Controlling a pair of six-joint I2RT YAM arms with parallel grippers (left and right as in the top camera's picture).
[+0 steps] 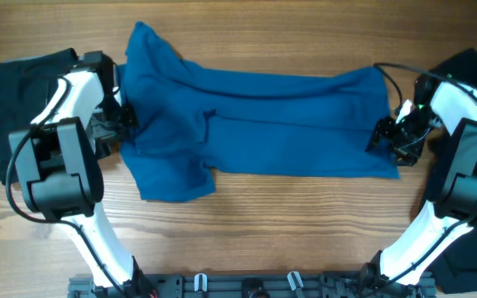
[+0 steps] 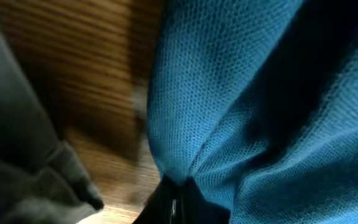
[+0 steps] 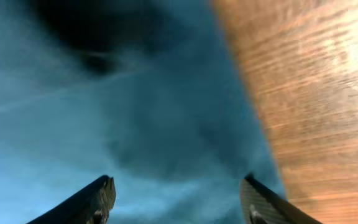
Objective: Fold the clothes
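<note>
A large medium-blue shirt [image 1: 255, 124] lies folded lengthwise across the middle of the wooden table. My left gripper [image 1: 127, 118] is at the shirt's left edge and is shut on a pinch of the blue fabric [image 2: 185, 168]. My right gripper [image 1: 385, 134] is at the shirt's right edge. Its fingers [image 3: 176, 193] are open wide just above the blue cloth [image 3: 104, 124], with nothing between them. A black garment [image 1: 11, 99] lies at the far left behind my left arm. Another dark garment [image 1: 470, 66] lies at the far right.
Bare wooden table [image 1: 263, 223] runs along the front and the back of the shirt. A grey cloth edge [image 2: 23, 162] shows at the left of the left wrist view. A rail with clamps [image 1: 247, 285] runs along the table's front edge.
</note>
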